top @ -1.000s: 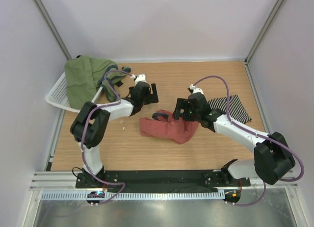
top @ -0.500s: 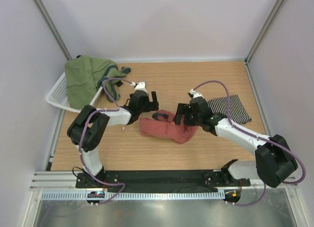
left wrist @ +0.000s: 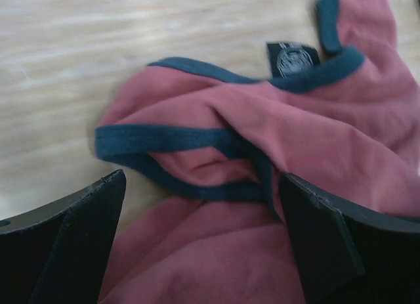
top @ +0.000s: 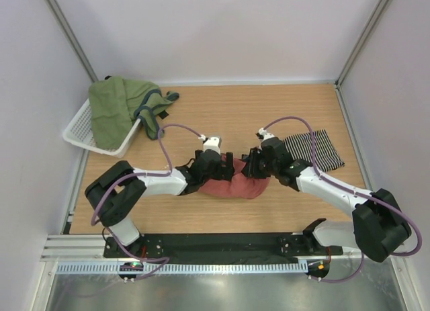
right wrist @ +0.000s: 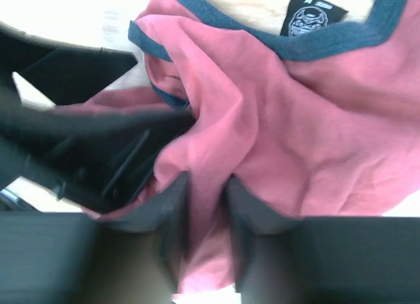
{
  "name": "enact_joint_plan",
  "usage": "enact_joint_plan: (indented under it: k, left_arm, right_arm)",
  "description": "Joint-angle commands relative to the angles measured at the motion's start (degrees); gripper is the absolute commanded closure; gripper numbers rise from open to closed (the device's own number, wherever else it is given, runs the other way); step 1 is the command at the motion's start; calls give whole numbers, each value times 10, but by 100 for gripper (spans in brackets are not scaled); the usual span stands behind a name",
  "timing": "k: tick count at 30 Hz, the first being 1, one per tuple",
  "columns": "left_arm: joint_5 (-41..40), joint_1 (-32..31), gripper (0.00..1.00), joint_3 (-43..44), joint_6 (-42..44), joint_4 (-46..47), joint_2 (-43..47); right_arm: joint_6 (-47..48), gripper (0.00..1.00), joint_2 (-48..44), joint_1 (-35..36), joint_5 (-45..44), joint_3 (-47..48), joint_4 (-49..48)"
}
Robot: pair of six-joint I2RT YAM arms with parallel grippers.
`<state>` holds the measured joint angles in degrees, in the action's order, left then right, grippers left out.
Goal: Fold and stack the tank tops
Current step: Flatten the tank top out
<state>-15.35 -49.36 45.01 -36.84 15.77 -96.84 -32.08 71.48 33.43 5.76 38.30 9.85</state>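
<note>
The salmon-red tank top (top: 236,187) with dark teal trim lies crumpled at the middle of the table. My left gripper (top: 220,166) stands open over its left part; in the left wrist view its fingers (left wrist: 79,232) straddle the bunched red cloth (left wrist: 315,140) and a teal band. My right gripper (top: 254,164) is at the top's right part, and in the right wrist view (right wrist: 207,186) it is shut on a raised fold of the red cloth (right wrist: 262,113). The black-and-white striped tank top (top: 316,150) lies folded flat on the right, under the right arm's cable.
A white basket (top: 79,131) sits at the back left with olive green cloth (top: 114,108) draped over it and spilling onto the table. Frame posts rise at both back corners. The black rail with the arm bases runs along the near edge.
My left gripper has travelled right and nearer, from beside the top onto its left part. My right gripper has closed from wide open onto a fold. The red cloth is bunched narrower.
</note>
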Motion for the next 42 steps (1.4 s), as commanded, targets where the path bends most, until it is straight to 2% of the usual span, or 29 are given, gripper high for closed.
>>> enact_joint_plan:
  k: [1, 2, 3, 5, 7, 10, 12, 13, 17, 24, 28, 32, 36, 38, 42]
  left_arm:
    - [-61, -27, 0, -12, 2, -3, 61]
    - [-65, -35, 0, -15, -8, -10, 72]
    - [-57, -37, 0, -15, -12, -32, 79]
    - [-35, -42, 10, -13, -23, -65, 92]
    - [-26, -49, 17, -17, -30, -84, 100]
    - [-43, -78, 50, -34, -46, -108, 125]
    - [-76, -86, 60, -48, -61, -122, 154]
    - [-88, -86, 73, -59, -67, -130, 164]
    - [-117, -86, 99, -73, -68, -179, 231]
    - [-113, -86, 100, -79, -65, -267, 327]
    - [-110, -86, 100, -100, -66, -283, 392]
    - [-108, -86, 100, -110, -68, -293, 448]
    - [-157, -86, 100, -85, -93, -342, 494]
    - [-232, -84, 100, -62, -125, -413, 509]
    - [-297, -21, 100, 30, -173, -541, 489]
  right_arm:
    - [-9, 72, -23, 5, 12, -6, -16]
    - [-9, 77, -29, 4, 10, -9, -14]
    - [-7, 89, -35, 5, 9, -9, -11]
    - [-7, 99, -44, 4, 13, -15, -9]
    - [-9, 99, -51, 5, 22, -20, -8]
    - [-16, 99, -71, 8, 43, -35, 0]
    - [-25, 99, -99, 18, 40, -56, 10]
    - [-39, 99, -109, 22, 36, -64, 24]
    - [-70, 99, -169, 40, 12, -109, 75]
    - [-127, 99, -270, 45, -105, -120, 218]
    - [-142, 94, -288, 45, -149, -113, 228]
    - [-139, 94, -299, 45, -186, -98, 217]
    - [-120, 95, -277, 45, -174, -88, 189]
    - [-120, 98, -262, 45, -170, -89, 180]
    - [-156, 99, -249, 45, -193, -108, 161]
